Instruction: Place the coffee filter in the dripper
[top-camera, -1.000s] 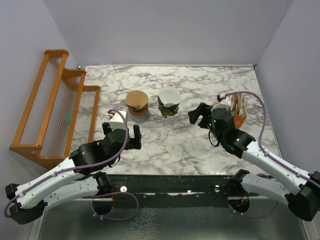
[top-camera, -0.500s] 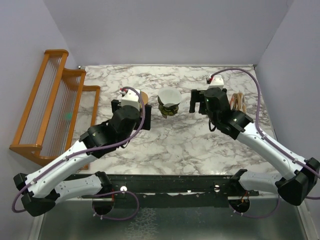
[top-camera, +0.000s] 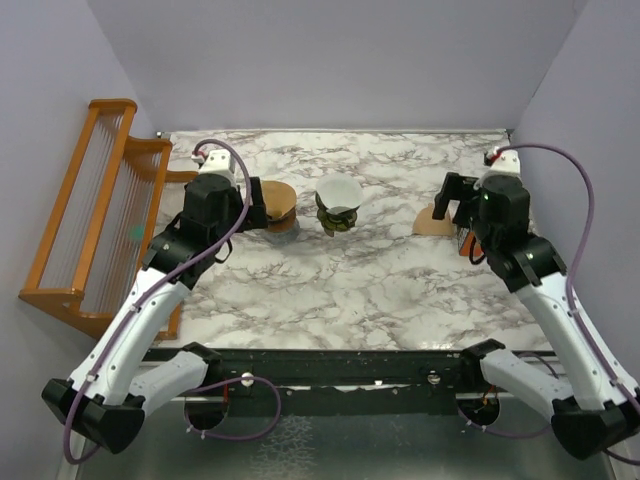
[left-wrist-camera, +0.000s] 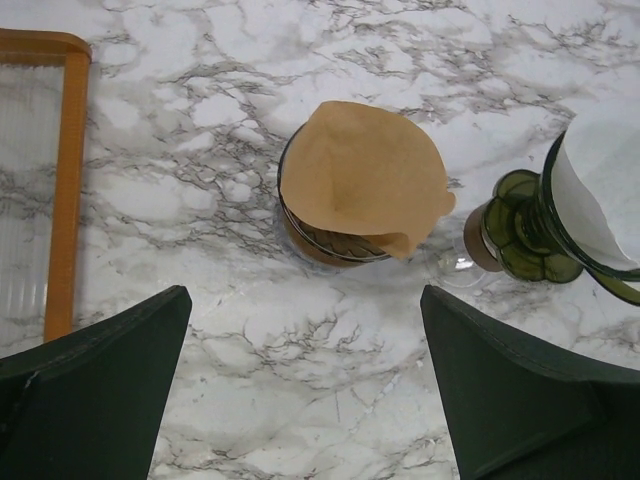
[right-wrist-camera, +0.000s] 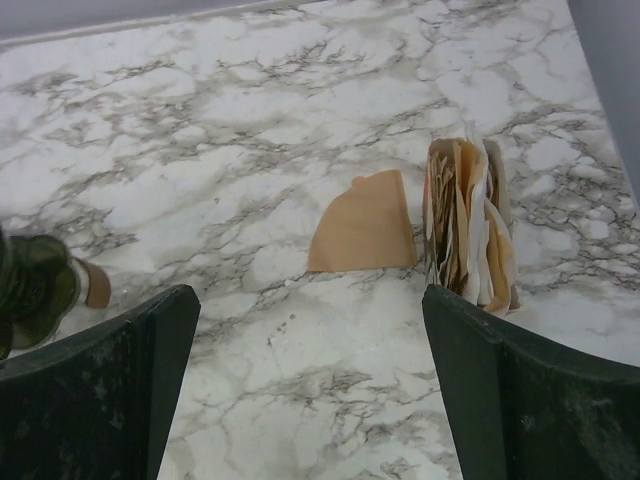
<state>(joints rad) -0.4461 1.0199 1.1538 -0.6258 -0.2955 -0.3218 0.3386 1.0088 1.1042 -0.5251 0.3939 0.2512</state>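
The dark olive-green dripper (top-camera: 338, 218) stands upright at the table's middle back, and the white coffee filter (top-camera: 338, 192) sits inside its mouth. In the left wrist view the dripper (left-wrist-camera: 525, 235) is at the right edge with the filter (left-wrist-camera: 605, 185) in it. In the right wrist view only the dripper's base (right-wrist-camera: 38, 285) shows, at the left edge. My left gripper (top-camera: 254, 205) is open and empty, left of the dripper; in its own view (left-wrist-camera: 305, 400) it hangs over bare marble. My right gripper (top-camera: 455, 215) is open and empty, well right of the dripper; in its own view (right-wrist-camera: 310, 390) it is also over bare marble.
A brown disc with a tan paper cone on a grey stand (top-camera: 275, 207) (left-wrist-camera: 355, 190) is just left of the dripper. A flat tan fan-shaped paper (top-camera: 433, 222) (right-wrist-camera: 365, 235) lies beside a holder of stacked filters (right-wrist-camera: 468, 235) at the right. A wooden rack (top-camera: 100, 220) (left-wrist-camera: 62, 180) stands at the left edge.
Both arms have swung apart from the dripper. The left gripper moved back and left beside the brown disc. The right gripper moved right, uncovering the flat tan paper.
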